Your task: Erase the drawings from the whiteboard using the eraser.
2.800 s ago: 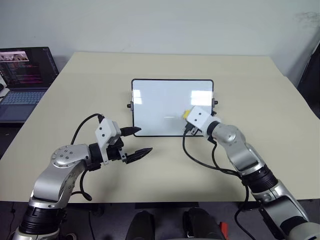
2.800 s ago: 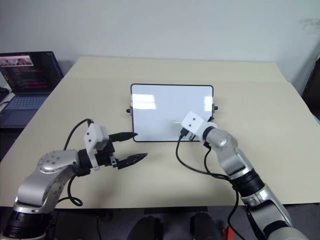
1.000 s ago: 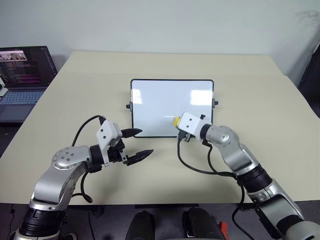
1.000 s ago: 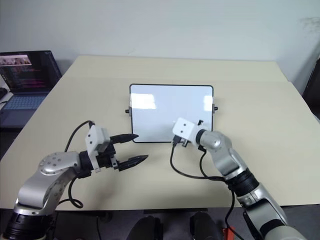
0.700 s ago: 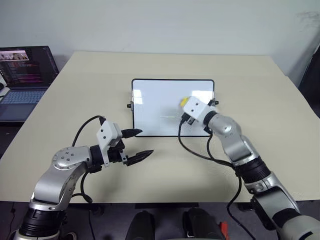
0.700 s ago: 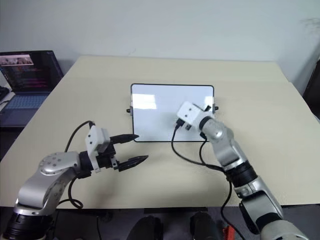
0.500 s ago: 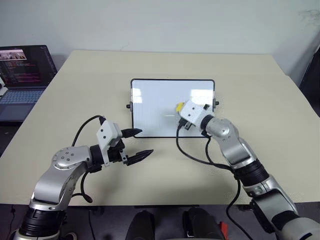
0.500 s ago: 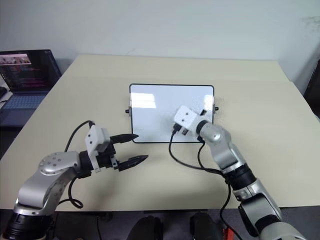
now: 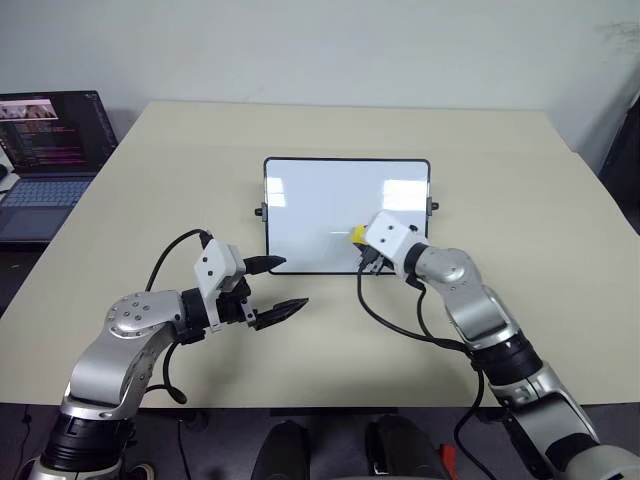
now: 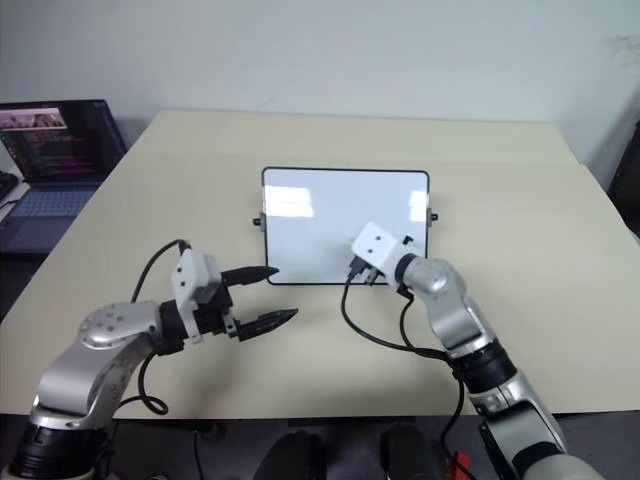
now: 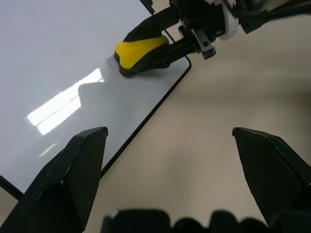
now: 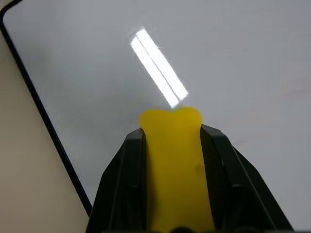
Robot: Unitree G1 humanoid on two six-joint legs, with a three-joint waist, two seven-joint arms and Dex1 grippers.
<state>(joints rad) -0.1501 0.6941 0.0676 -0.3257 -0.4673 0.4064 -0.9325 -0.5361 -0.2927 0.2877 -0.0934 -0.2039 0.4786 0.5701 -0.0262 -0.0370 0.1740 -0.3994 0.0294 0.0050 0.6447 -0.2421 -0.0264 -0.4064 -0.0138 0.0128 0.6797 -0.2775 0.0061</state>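
eraser (image 11: pixel 141 52): yellow block, dark underside, flat on whiteboard near its front edge, toward front-right corner.
right gripper (image 12: pixel 171 145): fingers clamped on eraser, one each side; pts fwd and slightly down over the board.
whiteboard (image 9: pixel 320 205): black-framed, lies mid-table; glossy, glare streaks.
drawings: no red marks to be seen in any view; surface looks clean where visible. Can't tell if anything sits under eraser or gripper.
left gripper (image 9: pixel 268 290): fingers apart, nothing in them; hovers off board's front-left corner, over bare table (image 9: pixel 150 190).
step: wiping pass w/ eraser, prob. late in task.
how to do well: keep dark face flat on board, even pressure, short overlapping strokes; stay inside frame so eraser doesn't catch front edge; lift and check covered patch before quitting.
risk: board may slide — left gripper could steady the frame.
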